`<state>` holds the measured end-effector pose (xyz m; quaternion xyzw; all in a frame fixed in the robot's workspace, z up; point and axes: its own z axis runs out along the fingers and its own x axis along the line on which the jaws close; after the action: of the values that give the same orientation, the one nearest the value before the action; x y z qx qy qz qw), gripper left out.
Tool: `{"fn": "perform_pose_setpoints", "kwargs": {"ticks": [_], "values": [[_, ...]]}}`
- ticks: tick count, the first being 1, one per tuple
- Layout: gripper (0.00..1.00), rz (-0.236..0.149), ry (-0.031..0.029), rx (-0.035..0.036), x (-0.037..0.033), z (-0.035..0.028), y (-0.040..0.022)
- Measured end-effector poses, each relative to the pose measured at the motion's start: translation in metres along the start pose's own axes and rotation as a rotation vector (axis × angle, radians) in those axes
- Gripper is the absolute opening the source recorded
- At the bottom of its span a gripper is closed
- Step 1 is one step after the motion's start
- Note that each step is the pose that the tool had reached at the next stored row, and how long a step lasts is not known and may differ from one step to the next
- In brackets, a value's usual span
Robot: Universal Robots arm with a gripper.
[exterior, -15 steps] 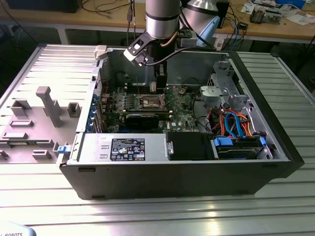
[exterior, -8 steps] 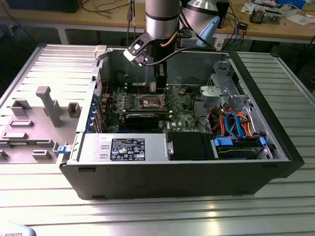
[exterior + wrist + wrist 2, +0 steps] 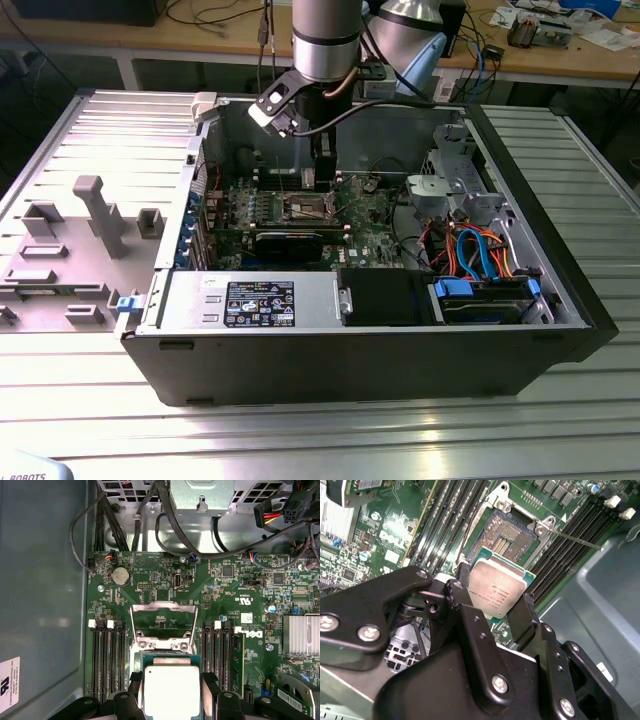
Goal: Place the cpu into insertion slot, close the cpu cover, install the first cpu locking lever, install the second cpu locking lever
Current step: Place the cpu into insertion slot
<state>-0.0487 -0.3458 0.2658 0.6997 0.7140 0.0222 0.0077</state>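
Exterior view, sweeping from its left: the grey fixture tray point(image 3: 90, 215) lies outside the open computer case point(image 3: 350, 350), nothing there for me. Mid-scene, my gripper point(image 3: 318, 178) hangs low over the green motherboard point(image 3: 380, 225), right above the insertion slot point(image 3: 308, 208). Off to that view's right, the drive cage with its blue cables point(image 3: 480, 250) sits well apart.

In the second wrist view my fingers point(image 3: 470, 622) are clenched on two opposite edges of the cpu point(image 3: 497, 591), silver top facing the camera. The socket's pin field lies bare beyond it, so I judge the chip is not yet seated. A thin locking lever point(image 3: 575, 539) stands swung out, free of the socket.

In the first wrist view the cpu cover point(image 3: 163, 609) is flipped open just past the chip, with board showing through its window.

So step one, the placing, is in hand. It calls for squaring the chip's edges to the socket rim and lowering it flat, without tilt or force on those pins.
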Motion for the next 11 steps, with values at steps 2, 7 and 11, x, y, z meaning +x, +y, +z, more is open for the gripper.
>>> {"fn": "perform_pose_setpoints", "kwargs": {"ticks": [2, 7, 11], "values": [[0.55, -0.001, 0.0002, -0.0002, 0.0, 0.0003, -0.0008], [0.55, -0.012, 0.0005, 0.0002, 0.0001, 0.002, -0.007], [0.55, -0.016, 0.0011, 0.0003, 0.0002, 0.003, -0.0108]]}}
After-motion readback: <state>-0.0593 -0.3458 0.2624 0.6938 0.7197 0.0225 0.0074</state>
